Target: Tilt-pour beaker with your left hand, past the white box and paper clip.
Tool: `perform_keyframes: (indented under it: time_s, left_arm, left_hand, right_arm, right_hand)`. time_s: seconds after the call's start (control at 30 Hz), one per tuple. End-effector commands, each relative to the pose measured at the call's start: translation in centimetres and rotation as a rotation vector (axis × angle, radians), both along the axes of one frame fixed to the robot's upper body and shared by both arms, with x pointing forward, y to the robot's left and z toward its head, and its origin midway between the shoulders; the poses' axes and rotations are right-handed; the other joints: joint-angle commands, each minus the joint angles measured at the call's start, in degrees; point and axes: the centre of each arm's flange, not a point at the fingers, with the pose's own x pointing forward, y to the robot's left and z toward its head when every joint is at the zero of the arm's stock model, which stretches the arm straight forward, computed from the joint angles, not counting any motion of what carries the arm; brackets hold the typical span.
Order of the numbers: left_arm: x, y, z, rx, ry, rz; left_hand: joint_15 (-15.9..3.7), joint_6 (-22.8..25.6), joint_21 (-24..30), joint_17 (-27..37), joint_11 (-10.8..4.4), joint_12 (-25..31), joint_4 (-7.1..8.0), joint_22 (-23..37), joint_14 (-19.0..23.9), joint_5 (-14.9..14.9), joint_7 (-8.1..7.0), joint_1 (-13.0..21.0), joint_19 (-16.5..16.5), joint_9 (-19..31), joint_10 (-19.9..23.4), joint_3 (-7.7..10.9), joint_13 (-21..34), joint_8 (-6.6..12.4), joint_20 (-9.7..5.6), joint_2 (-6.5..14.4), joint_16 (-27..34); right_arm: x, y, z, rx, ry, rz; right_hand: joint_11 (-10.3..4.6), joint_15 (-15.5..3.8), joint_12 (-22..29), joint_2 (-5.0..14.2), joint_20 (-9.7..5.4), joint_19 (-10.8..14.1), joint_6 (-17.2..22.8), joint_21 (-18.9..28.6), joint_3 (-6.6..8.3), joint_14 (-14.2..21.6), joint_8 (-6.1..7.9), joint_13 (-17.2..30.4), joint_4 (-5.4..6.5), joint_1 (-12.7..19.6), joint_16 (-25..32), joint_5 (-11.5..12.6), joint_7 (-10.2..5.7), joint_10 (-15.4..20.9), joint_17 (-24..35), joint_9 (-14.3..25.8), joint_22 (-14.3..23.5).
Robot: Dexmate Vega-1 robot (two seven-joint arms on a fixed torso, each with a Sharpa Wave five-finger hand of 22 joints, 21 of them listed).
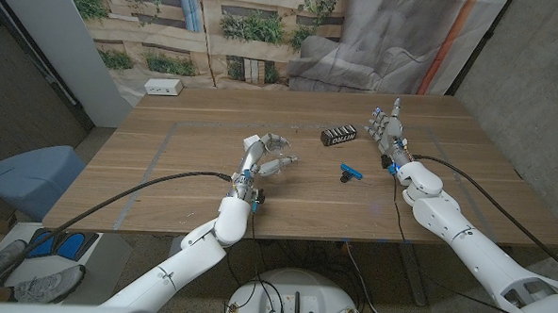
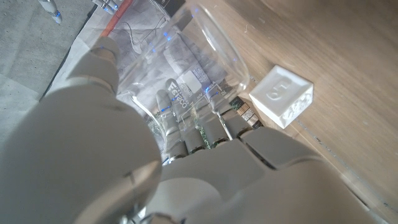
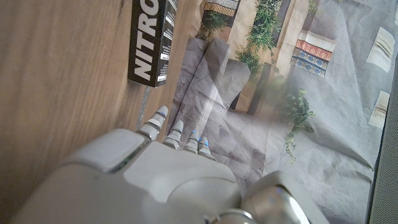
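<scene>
Gripping the beaker (image 2: 186, 81) around its wall, the left hand (image 1: 263, 159) holds it above the table (image 1: 184, 162), near the table's middle; the fingers (image 2: 199, 134) wrap the clear wall from one side and a thumb-side pad presses from the other. In the left wrist view the beaker's open rim points away from the palm and lies tilted, not upright. Whether it contains anything cannot be told.

Handling judgement: the beaker appears to be clear glass or hard plastic, so treat it as stiff, light, smooth and breakable. A smooth wall can slip under a loose grip; hold at mid-wall, below the rim, with even pressure. Do not squeeze at the rim.

One white box (image 2: 283, 96) sits at the far edge, well apart from the left fingers.

One blue paper clip (image 1: 352, 172) lies between the two hands, nearer the right fingers. One black box with white lettering (image 1: 337, 135) lies to the left of the right hand.

The right hand (image 1: 389, 133) is held above the table with its fingers apart and extended, holding nothing.

Count: one beaker, one white box, one paper clip, one black box.
</scene>
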Motion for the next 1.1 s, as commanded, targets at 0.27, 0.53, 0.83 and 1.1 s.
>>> perform_keyframes:
  time_s: [0.27,0.53,0.83,1.1]
  left_arm:
    - [0.7,-0.5,-1.3,0.052,0.110,-0.046]
    - [1.0,-0.8,-2.0,0.073,0.123,-0.057]
    - [1.3,-1.2,-2.6,0.088,0.125,-0.072]
    - [1.5,-1.3,-3.2,0.090,0.133,-0.081]
  left_hand:
    - [-8.01,-0.52,0.13,-2.54,0.12,-2.70,-0.29,0.02,-1.23,-1.11,0.08,-1.98,-0.44,-0.83,-2.83,1.79,-2.49,-4.27,-0.18,9.29,-0.36]
    - [-8.06,-0.36,-0.09,-2.82,-0.34,-3.46,-0.39,-0.01,-2.04,-1.77,-0.08,-1.50,-1.14,-0.89,-2.99,1.39,-3.52,-5.68,-0.09,8.73,0.02]
    - [-8.00,-0.27,-0.24,-3.01,-0.68,-4.19,-0.16,-0.04,-2.89,-2.39,-0.41,-1.47,-1.78,-0.89,-3.21,0.93,-4.47,-7.06,-0.10,8.49,0.29]
    - [-8.10,-0.33,-0.27,-3.11,-0.67,-4.64,0.00,-0.04,-3.37,-2.78,-0.68,-1.50,-2.15,-0.87,-3.20,0.65,-5.15,-8.12,-0.08,8.51,0.52]
  right_arm:
    - [0.0,0.0,0.0,0.000,0.000,0.000]
    - [0.0,0.0,0.0,0.000,0.000,0.000]
    - [0.0,0.0,0.0,0.000,0.000,0.000]
    - [0.0,0.0,0.0,0.000,0.000,0.000]
  right_hand:
    - [0.16,-1.12,0.35,4.91,0.37,0.05,-0.31,0.41,-0.32,-0.31,0.32,0.28,0.06,0.37,0.17,0.35,-0.04,-0.53,0.33,0.09,0.27]
    - [0.16,-1.12,0.35,4.91,0.37,0.05,-0.31,0.41,-0.32,-0.31,0.32,0.28,0.06,0.37,0.17,0.35,-0.04,-0.53,0.33,0.09,0.27]
    - [0.16,-1.12,0.35,4.91,0.37,0.05,-0.31,0.41,-0.32,-0.31,0.32,0.28,0.06,0.37,0.17,0.35,-0.04,-0.53,0.33,0.09,0.27]
    - [0.16,-1.12,0.35,4.91,0.37,0.05,-0.31,0.41,-0.32,-0.31,0.32,0.28,0.06,0.37,0.17,0.35,-0.04,-0.53,0.33,0.09,0.27]
